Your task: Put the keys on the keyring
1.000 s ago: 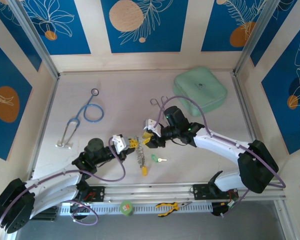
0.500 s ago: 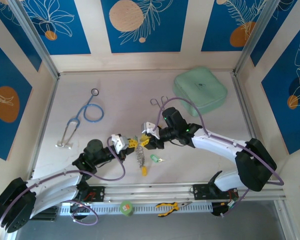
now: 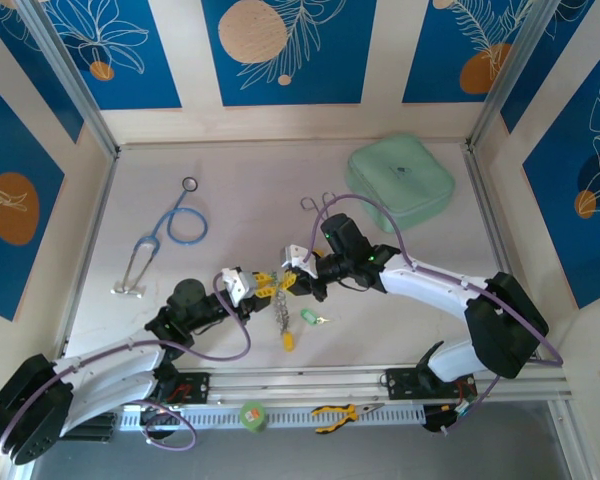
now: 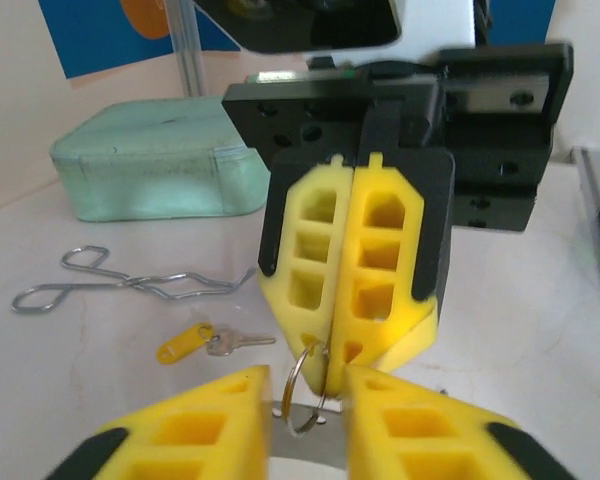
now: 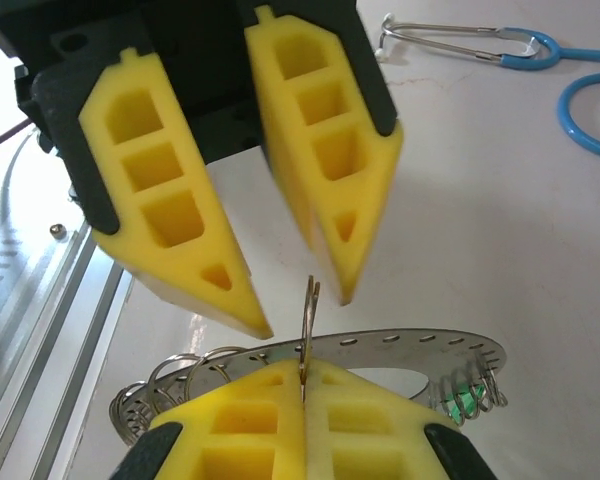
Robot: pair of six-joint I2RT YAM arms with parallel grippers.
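The keyring is held up between both arms, above the table. The left gripper has its jaws wide, either side of one small rim ring. The right gripper has its jaws clamped on that ring. The yellow key and green key lie loose on the table nearby. Assessment: a key already appears threaded, so only some threading is left to do.

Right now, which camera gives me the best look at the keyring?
The right wrist view: the keyring shows close up as a perforated silver arc fringed with small loops, one pinched in the right claw. The left wrist view catches that loop and a metal sliver; the top view shows it tiny between the arms.
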